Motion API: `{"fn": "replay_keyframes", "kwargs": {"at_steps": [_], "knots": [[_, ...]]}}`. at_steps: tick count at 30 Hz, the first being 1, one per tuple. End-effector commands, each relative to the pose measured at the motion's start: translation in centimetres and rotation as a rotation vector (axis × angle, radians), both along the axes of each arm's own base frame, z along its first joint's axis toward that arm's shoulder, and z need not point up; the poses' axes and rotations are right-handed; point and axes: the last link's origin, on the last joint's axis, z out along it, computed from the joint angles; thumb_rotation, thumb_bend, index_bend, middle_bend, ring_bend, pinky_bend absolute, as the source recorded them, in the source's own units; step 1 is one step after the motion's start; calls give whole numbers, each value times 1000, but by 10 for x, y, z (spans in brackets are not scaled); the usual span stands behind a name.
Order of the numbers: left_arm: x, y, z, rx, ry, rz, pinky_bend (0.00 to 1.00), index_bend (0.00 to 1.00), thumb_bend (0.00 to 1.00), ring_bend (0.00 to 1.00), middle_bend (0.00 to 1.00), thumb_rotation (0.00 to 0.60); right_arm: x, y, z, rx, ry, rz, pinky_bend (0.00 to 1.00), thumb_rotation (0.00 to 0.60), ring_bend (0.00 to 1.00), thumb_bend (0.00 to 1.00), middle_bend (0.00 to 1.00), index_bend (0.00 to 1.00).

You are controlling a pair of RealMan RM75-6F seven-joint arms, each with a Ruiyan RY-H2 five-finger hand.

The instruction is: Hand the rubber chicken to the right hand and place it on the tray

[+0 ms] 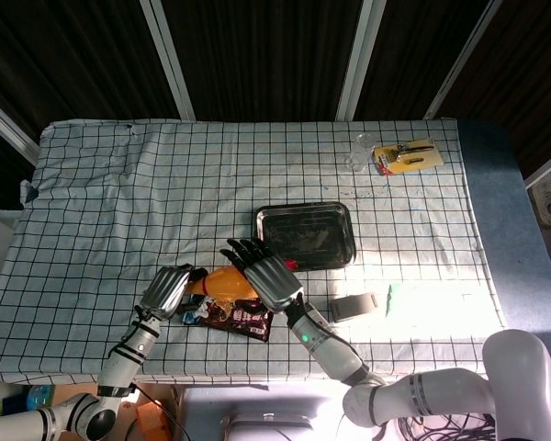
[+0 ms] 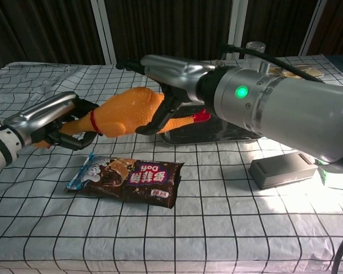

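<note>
Orange rubber chicken (image 2: 126, 111) — airborne, beside tray (image 2: 217, 132)

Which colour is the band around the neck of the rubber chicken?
Red; the band on the rubber chicken shows best in the chest view.

Open bench (image 1: 165, 184) left and far side. Snack packet (image 2: 128, 178) right below the handover spot. Grey box (image 2: 281, 169) near tray (image 1: 305, 235), front-right.
</note>
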Motion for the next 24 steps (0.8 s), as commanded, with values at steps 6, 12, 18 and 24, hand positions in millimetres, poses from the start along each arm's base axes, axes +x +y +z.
{"fn": "replay_keyframes", "kwargs": {"at_steps": [6,12,18,24], "knots": [[3,-2,0,-1,0,-9,728,615,784,467,707,600,-3,0,-7,7,16,6,0,600,0,156,0,0],[2,-1,1,0,0,-5,728,614,785,467,707,600,1,-2,-8,-79,-26,-40,570,600,409,247,449,550],[2,-1,3,2,0,-4,728,614,785,467,707,600,4,-1,-10,-164,-81,-39,998,600,830,555,842,1000],[1,1,3,3,-1,1,728,614,784,467,707,600,3,-1,-10,-177,-68,-34,1000,600,844,608,862,1000]]}}
